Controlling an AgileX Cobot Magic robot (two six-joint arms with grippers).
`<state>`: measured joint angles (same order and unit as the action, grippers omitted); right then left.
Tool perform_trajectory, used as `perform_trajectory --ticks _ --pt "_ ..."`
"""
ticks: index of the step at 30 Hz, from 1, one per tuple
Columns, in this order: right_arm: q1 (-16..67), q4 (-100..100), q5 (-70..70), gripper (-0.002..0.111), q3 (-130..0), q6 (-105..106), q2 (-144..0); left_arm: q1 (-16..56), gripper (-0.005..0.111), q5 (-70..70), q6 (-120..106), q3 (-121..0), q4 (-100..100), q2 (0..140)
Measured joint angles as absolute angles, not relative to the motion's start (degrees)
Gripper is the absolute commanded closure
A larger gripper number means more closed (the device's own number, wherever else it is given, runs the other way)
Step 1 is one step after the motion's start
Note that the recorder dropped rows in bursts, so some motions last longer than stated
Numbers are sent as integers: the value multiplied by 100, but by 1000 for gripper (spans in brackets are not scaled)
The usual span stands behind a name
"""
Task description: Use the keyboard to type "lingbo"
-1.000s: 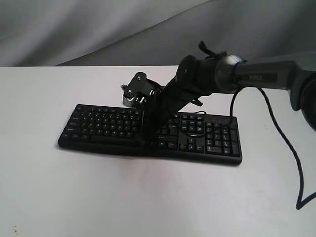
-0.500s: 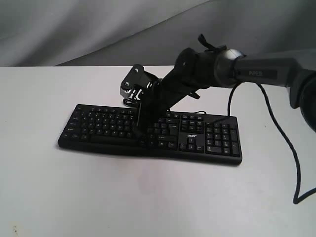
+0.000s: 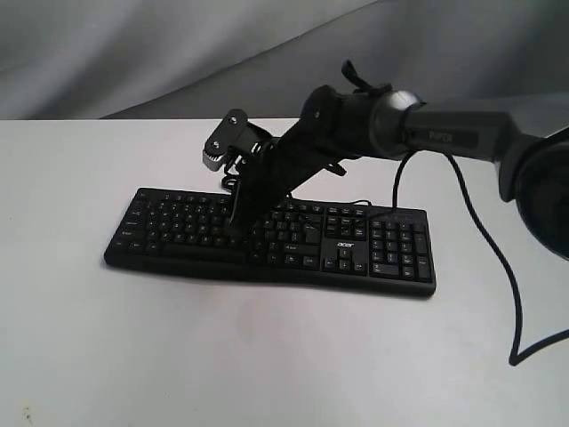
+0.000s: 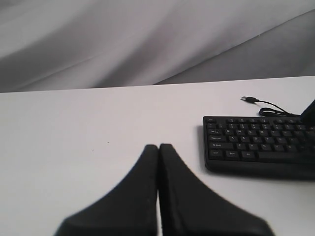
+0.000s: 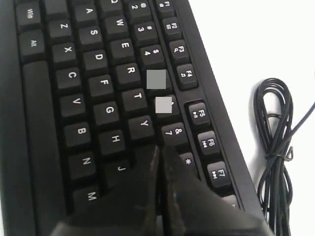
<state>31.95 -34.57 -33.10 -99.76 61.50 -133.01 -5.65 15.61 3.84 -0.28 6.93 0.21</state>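
Note:
The black keyboard (image 3: pixel 373 245) lies across the white table (image 3: pixel 267 356), its white logo (image 3: pixel 345 246) to the right of the middle. My right gripper (image 3: pixel 236 227) reaches across to its letter block. In the right wrist view the right gripper (image 5: pixel 158 150) is shut with nothing in it. Its tips cover the key bordered by Y, 7 and J on the keyboard (image 5: pixel 98 83). Whether they press that key I cannot tell. My left gripper (image 4: pixel 158 146) is shut and empty, above bare table off the end of the keyboard (image 4: pixel 256 145).
The keyboard's thin USB cable (image 4: pixel 268 105) lies coiled on the table behind it, and the same cable (image 5: pixel 275 128) shows beside the function keys. A black arm cable (image 3: pixel 498 267) hangs at the right. Grey cloth (image 3: pixel 178 53) backs the table.
My right arm has swung left along the keyboard, and its shut tips have moved from the middle keys to the letter block. The keyboard has stayed put.

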Motion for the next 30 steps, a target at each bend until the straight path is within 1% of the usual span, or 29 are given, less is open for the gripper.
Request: perform_trajectory --ticks 30 --pt "3195 -3482 -3272 108 -9976 6127 -13450 -565 106 1561 384 -28 693 21"
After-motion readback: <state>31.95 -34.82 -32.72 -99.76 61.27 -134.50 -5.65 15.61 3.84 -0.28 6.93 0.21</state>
